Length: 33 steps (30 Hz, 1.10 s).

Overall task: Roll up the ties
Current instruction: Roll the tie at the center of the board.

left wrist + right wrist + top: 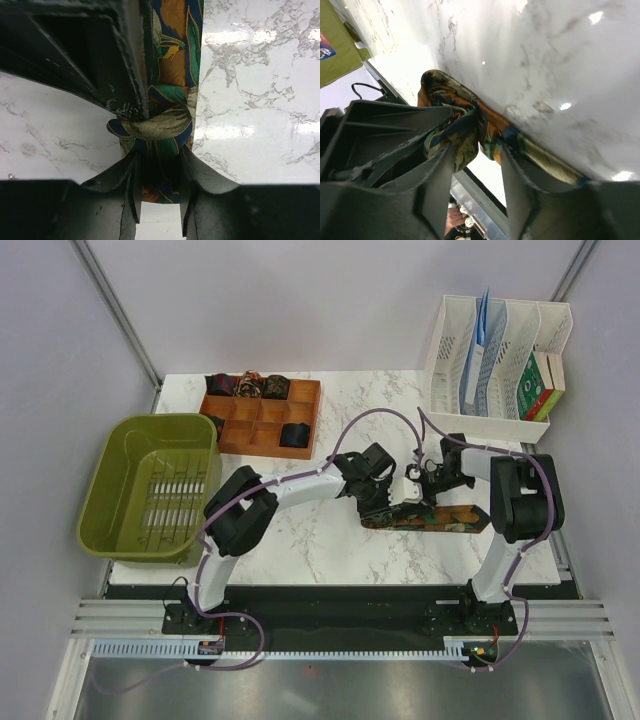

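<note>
One tie (pixel 450 518), patterned in orange, green and blue, lies flat along the table in front of both arms. Its left end is folded into a small loop (pixel 157 122). My left gripper (pixel 378 502) (pixel 159 160) is shut on the tie just behind that fold, and the fabric fills the gap between its fingers. My right gripper (pixel 420 485) (pixel 477 150) hovers over the same bunched end (pixel 445 95). Its jaws stand apart, with daylight between them and cloth only at the tips. Several rolled ties (pixel 276 388) sit in a wooden compartment tray (pixel 250 430) at the back.
An olive green basket (pixel 120 475) stands at the left edge of the marble table. A white file rack (pixel 500 350) holding papers and a small box occupies the back right corner. Purple cables loop over both arms.
</note>
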Motion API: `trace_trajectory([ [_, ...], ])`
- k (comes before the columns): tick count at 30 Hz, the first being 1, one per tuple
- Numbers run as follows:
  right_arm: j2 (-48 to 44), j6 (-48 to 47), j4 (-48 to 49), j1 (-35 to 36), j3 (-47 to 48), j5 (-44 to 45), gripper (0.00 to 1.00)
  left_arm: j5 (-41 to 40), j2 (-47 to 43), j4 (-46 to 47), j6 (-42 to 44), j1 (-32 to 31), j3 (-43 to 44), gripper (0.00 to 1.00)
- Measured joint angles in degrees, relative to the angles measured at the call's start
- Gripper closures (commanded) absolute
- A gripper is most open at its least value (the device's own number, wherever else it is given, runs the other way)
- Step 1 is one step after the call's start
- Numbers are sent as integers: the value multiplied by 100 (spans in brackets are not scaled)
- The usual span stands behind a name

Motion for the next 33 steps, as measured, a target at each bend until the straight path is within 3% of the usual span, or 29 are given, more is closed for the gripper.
trace_trajectory([
  [9,-334,-63,-245,-155,-7,-273,46,-4,92,70,70,-59,50,62],
  [16,-520,46,-76,-96,-319,-404,50,0,131,85,81,-63,70,59],
  [19,-494,26,-20,-50,-424,-350,65,0,138,85,85,-63,72,56],
  [20,-452,11,4,-46,-428,-343,77,0,144,87,87,-66,74,55],
  [23,-280,-13,90,-24,-431,-302,97,-4,170,107,92,-74,72,50],
  [33,-35,-63,170,7,-428,-256,100,35,-243,245,131,-59,-535,25],
])
